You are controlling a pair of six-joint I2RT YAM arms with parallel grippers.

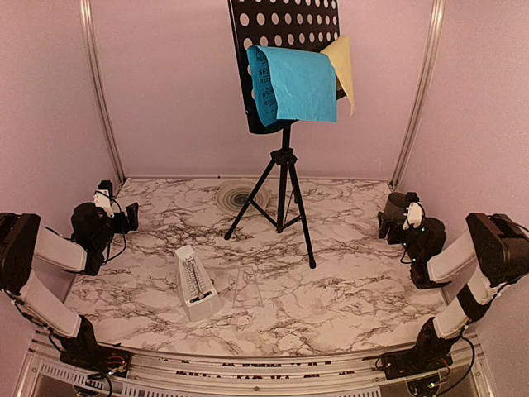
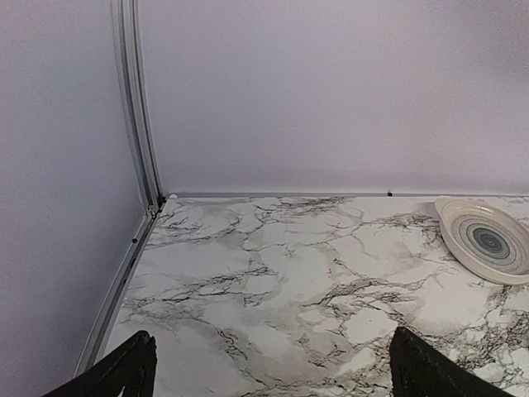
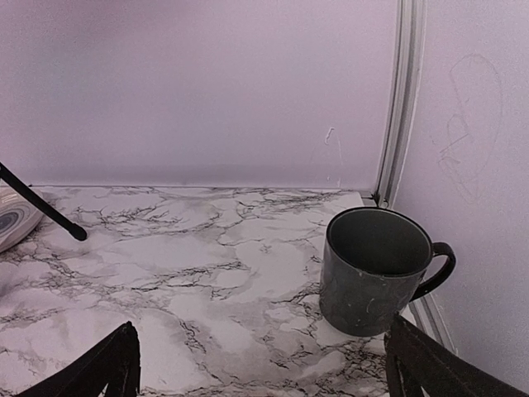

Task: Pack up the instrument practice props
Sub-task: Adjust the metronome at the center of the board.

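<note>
Stand: black hole-punched music stand (image 1: 283, 21), upright on tripod legs toward 12 o'clock of the marble table (image 1: 355, 281).
Pages: blue page (image 1: 297, 87) draped over the stand's desk, with a yellow page (image 1: 343, 64) showing at its 3 o'clock side.
Metronome: white pyramid metronome (image 1: 196, 284) on the table, at 7 o'clock from the tripod and well apart from it.
Left gripper (image 2: 273, 335): jaws wide and holding nothing, at the table's 9 o'clock edge. A striped plate (image 2: 488, 240) lies at its 2 o'clock.
Right gripper (image 3: 262, 327): jaws wide and holding nothing, at the 3 o'clock edge. A dark mug (image 3: 376, 273) stands near at its 1 o'clock, untouched.
</note>
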